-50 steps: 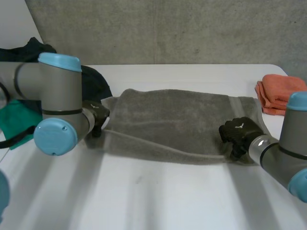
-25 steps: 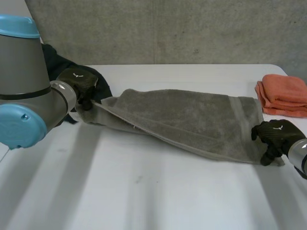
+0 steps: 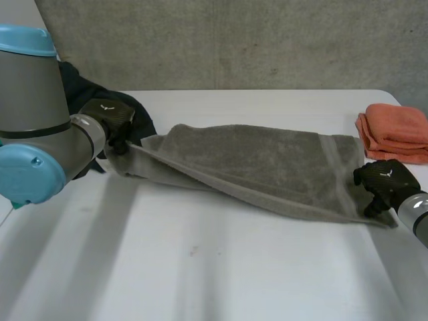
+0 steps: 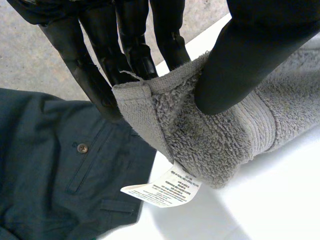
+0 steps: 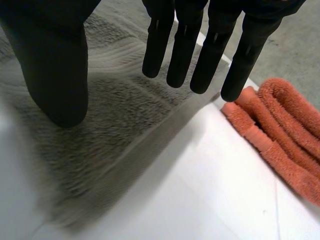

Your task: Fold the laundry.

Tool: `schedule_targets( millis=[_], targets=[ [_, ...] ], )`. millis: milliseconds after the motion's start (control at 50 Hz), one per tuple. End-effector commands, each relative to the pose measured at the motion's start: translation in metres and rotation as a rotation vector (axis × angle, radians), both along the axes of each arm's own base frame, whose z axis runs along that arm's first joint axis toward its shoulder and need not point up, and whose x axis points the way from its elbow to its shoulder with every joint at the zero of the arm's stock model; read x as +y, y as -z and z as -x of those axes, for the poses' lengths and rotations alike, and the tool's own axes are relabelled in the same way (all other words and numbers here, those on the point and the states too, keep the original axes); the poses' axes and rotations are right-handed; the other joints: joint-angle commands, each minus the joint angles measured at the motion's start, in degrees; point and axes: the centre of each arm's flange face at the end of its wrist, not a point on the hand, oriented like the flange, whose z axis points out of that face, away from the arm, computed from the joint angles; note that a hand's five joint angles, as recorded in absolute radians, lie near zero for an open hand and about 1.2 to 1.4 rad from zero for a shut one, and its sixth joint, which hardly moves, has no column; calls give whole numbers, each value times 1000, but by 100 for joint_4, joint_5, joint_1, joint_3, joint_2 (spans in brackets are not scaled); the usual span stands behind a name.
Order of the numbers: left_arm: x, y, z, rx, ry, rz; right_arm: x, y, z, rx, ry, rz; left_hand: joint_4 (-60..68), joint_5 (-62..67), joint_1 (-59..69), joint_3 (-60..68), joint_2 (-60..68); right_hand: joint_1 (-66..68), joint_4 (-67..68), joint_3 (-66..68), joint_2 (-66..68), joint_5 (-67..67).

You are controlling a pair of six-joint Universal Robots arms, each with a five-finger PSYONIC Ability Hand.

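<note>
A grey towel lies stretched across the white table. My left hand is at its left corner, raised off the table. In the left wrist view the fingers and thumb pinch that corner of the towel, and a white label hangs below it. My right hand is at the towel's near right corner. In the right wrist view its fingers are straight and the thumb stands apart, just above the towel, with nothing between them.
A folded orange towel lies at the table's right edge, close beside my right hand's fingertips. A dark green garment with a button lies behind my left hand, under the lifted corner.
My left hand has lifted the towel's left corner. My right hand has slid right from on the towel to its near right corner.
</note>
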Motion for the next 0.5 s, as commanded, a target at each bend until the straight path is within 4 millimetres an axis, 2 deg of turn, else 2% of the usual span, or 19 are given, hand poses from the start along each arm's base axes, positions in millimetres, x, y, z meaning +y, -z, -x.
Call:
schedule_targets(
  millis=[20,80,220,300,380,420,440,500],
  targets=[
    [2,3,-5,-6,-10,-12,-15,2,-3,16,14,52,1145,1334,1350,1197,1137,1263,1244,1223,1289,1248],
    [2,4,-6,-7,-12,-20,-18,-3,-3,21,25,71,1145,1334,1350,1197,1137,1583,1565,1544,1610,1569],
    [7,14,-9,-22,-4,-56,-18,-19,-9,7,13,102,1145,1334,1350,1197,1137,4293,4274,4253,4320,4278],
    [7,19,-11,-23,2,-67,-13,-20,-9,-2,7,58,1145,1334,1350,1197,1137,4295,4276,4255,4322,4280],
    [4,20,-12,-20,-4,-55,-5,-24,1,-17,28,-38,1145,1334,1350,1197,1137,4295,4276,4255,4322,4280],
    [2,18,-12,-17,-7,-48,3,-28,7,-43,34,-108,1145,1334,1350,1197,1137,693,674,653,719,678],
    [2,17,-13,-16,-10,-45,6,-30,9,-56,36,-127,1145,1334,1350,1197,1137,-256,-275,-296,-229,-271],
    [0,15,-12,-12,-10,-35,13,-32,13,-104,20,-187,1145,1334,1350,1197,1137,-1053,-1072,-1093,-1027,-1068]
  ],
)
